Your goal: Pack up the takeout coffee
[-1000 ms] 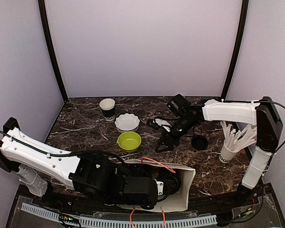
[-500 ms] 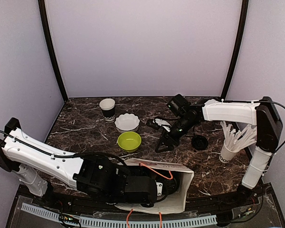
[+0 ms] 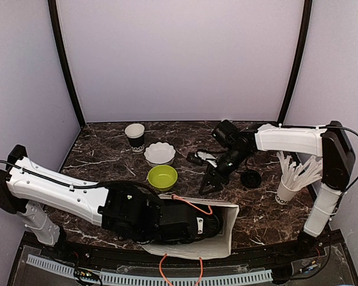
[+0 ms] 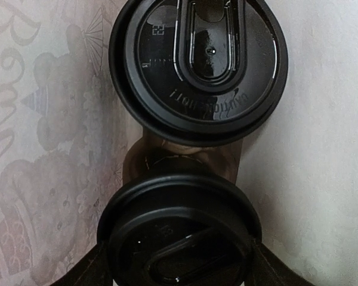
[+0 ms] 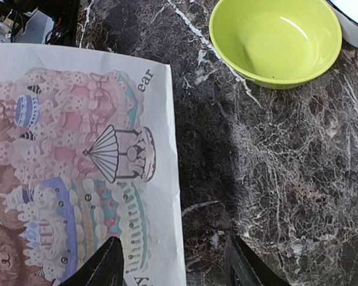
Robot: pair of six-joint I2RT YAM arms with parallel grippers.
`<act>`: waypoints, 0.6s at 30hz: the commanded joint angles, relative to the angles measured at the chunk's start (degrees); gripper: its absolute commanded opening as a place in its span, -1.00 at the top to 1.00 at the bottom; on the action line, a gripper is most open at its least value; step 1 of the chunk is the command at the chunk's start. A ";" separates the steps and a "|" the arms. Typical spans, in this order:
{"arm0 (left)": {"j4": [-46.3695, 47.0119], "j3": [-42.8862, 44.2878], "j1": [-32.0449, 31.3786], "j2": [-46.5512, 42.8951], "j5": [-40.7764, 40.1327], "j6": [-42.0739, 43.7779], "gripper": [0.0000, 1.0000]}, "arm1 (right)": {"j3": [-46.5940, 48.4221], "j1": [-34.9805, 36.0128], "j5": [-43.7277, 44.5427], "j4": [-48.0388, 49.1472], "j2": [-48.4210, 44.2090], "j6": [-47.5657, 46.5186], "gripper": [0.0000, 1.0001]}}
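Note:
Inside the upright paper bag [image 4: 322, 149], my left gripper [image 4: 179, 262] is shut on a takeout coffee [image 4: 179, 229], its black lid facing the camera and a finger [image 4: 89, 271] on each flank. A second lidded black cup [image 4: 197, 65] lies deeper in the bag, just beyond it. From above, the left gripper mostly hides both cups. My right gripper [image 3: 213, 182] hangs open over the marble beside the bag's printed side [image 5: 77, 167], its fingertips [image 5: 110, 262] straddling the bag's edge with nothing held.
A green bowl [image 3: 162, 176], a white scalloped bowl [image 3: 159, 153] and a lidless black cup [image 3: 135, 137] stand behind the bag. A loose black lid [image 3: 250, 177] and a white cup of sticks [image 3: 286, 189] sit at the right.
My left arm has moved slightly, and the bag has shifted with it. The right gripper has drifted slightly right and opened a touch.

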 commanded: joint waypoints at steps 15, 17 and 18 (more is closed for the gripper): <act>-9.33 10.53 16.15 4.82 25.21 -1.57 0.10 | 4.95 -11.19 -1.12 -10.99 -5.04 -5.58 -0.19; -9.74 11.10 17.77 5.60 29.07 -2.03 0.10 | 5.33 -11.62 -1.19 -12.10 -5.54 -6.03 -0.19; -9.81 11.20 18.75 5.94 29.82 -2.13 0.10 | 5.55 -11.75 -1.18 -12.55 -5.78 -6.17 -0.19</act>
